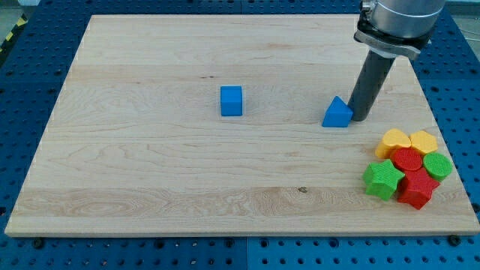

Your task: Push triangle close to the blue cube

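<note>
A blue triangle (338,113) lies on the wooden board, right of centre. A blue cube (232,100) sits near the board's middle, well to the view's left of the triangle. My tip (358,118) is at the lower end of the dark rod, touching or just beside the triangle's right side. The rod rises from there to the arm at the view's top right.
A cluster of blocks sits at the board's lower right: two yellow blocks (394,141) (423,141), red blocks (409,160) (417,190), a green star (382,180) and a green block (437,166). The board's right edge (450,150) is close to them.
</note>
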You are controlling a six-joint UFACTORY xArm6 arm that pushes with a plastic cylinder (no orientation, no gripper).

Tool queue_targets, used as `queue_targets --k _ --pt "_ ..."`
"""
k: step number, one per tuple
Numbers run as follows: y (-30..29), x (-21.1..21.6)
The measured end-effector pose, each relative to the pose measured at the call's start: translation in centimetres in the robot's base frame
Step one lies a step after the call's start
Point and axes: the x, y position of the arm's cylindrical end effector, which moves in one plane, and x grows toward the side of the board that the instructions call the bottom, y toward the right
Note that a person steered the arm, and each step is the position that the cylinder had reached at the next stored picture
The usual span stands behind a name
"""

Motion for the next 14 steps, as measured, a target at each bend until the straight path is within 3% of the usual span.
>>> queue_targets --k 7,10,12,14 --pt "-4.7 0.9" --pt "-9.7 0.9" --pt "-9.8 3.9" --pt "-12.0 0.6"
